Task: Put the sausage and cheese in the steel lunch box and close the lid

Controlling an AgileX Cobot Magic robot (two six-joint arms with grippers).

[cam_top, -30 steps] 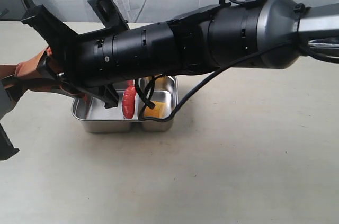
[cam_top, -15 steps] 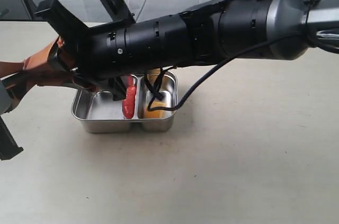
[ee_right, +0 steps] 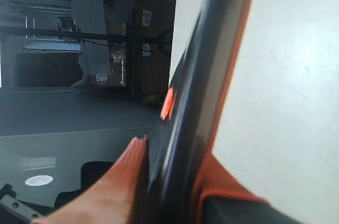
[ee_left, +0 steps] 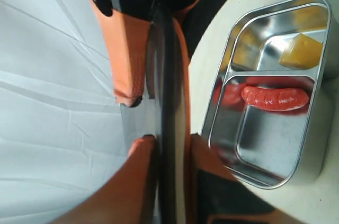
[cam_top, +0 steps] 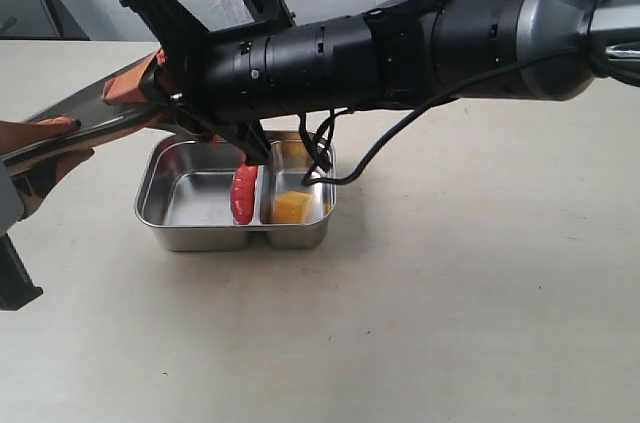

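My left pincer (ee_left: 169, 139), right pincer (ee_right: 172, 152) both clamped on the lid (ee_left: 168, 91), left wrist, not right, catches sausage (ee_left: 275, 98), cheese (ee_left: 301, 51) (separate compartments, steel lunch box (ee_left: 265, 144))

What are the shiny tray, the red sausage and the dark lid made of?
The steel lunch box looks like polished stainless steel: it mirrors the sausage, which seems to be glossy plastic. The lid looks like dark smoky plastic with an orange edge seal.
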